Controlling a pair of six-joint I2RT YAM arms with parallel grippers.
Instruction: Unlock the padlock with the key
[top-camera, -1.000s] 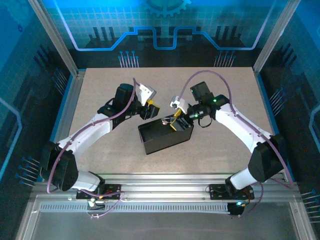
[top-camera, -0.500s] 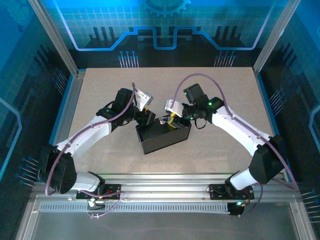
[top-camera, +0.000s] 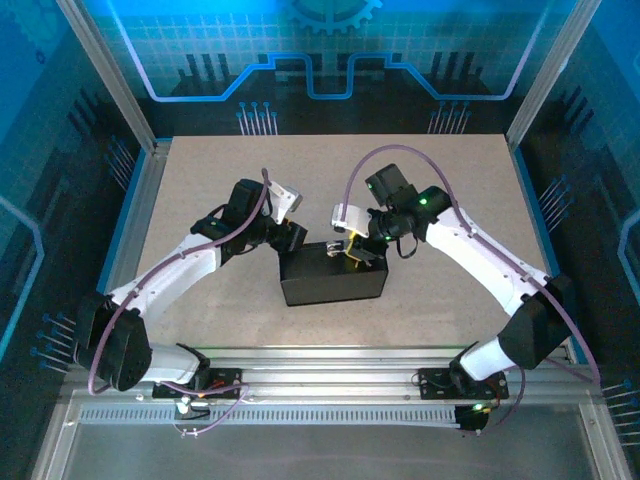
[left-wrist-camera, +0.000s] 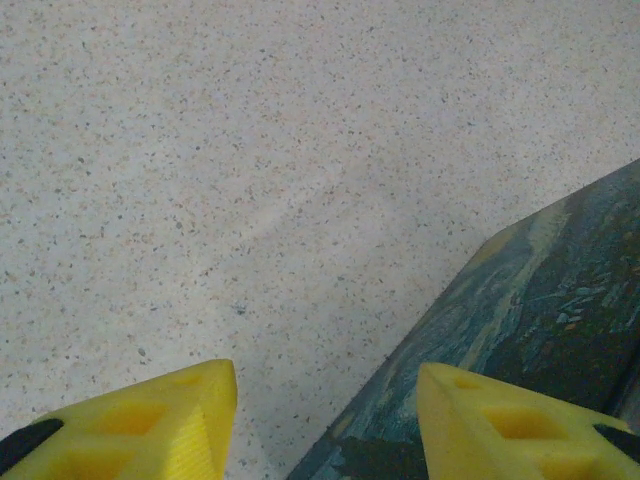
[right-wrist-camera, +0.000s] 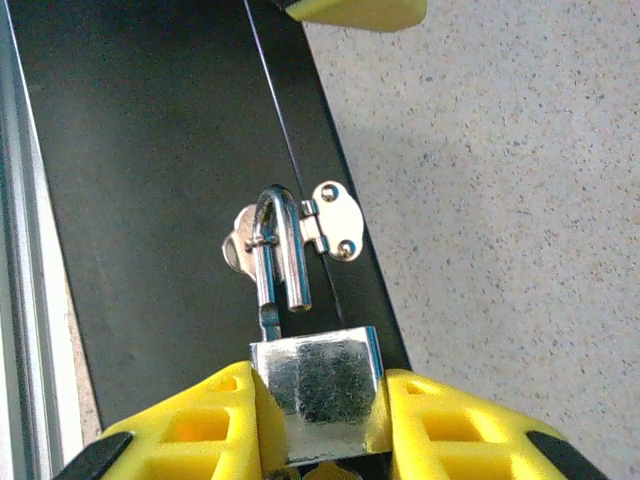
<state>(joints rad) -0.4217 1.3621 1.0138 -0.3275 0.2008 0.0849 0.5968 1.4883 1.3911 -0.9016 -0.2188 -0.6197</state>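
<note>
Padlock (right-wrist-camera: 316, 385) clamped between right jaws, shackle (right-wrist-camera: 280, 240) seemingly sprung, left jaws spread at box (left-wrist-camera: 540, 330) edge

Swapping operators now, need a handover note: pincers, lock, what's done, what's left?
Right pincer: shut on the square silver metal padlock body.
Left pincer: open, over the edge of the black box.
Padlock hangs in the silver hasp on the box; one shackle leg looks free of the body, so likely unlocked.
Remaining: unhook the shackle from the hasp.
</note>
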